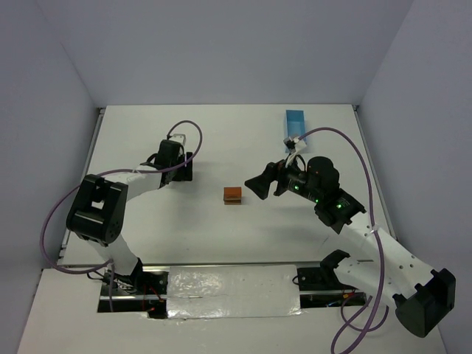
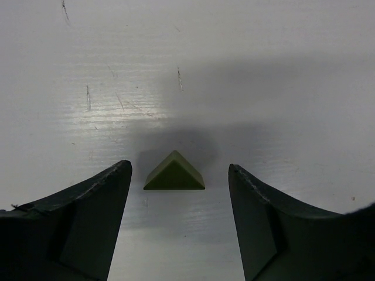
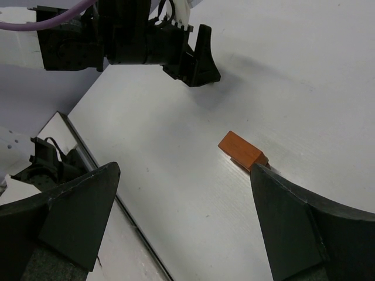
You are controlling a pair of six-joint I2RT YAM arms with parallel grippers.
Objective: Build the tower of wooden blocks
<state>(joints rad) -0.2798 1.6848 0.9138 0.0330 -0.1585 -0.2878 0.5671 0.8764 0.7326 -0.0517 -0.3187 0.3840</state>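
**Nearly done: blocks stacked, roof piece not yet gripped**

A reddish-orange block (image 1: 233, 195) sits mid-tabletop (image 1: 221, 133) on top of another wooden piece, so most of the build looks done. Well left of that block, the left hand (image 2: 180, 170) straddles the olive-green triangle (image 2: 174, 175), its fingers apart and clear of both sides. Just right of the block, the right hand (image 3: 184, 172) hangs wide and empty.

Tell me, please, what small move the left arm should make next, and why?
Probably close the left claw: the olive-green triangular wooden block lies on the white table between its open jaws, untouched, with a gap on each side.
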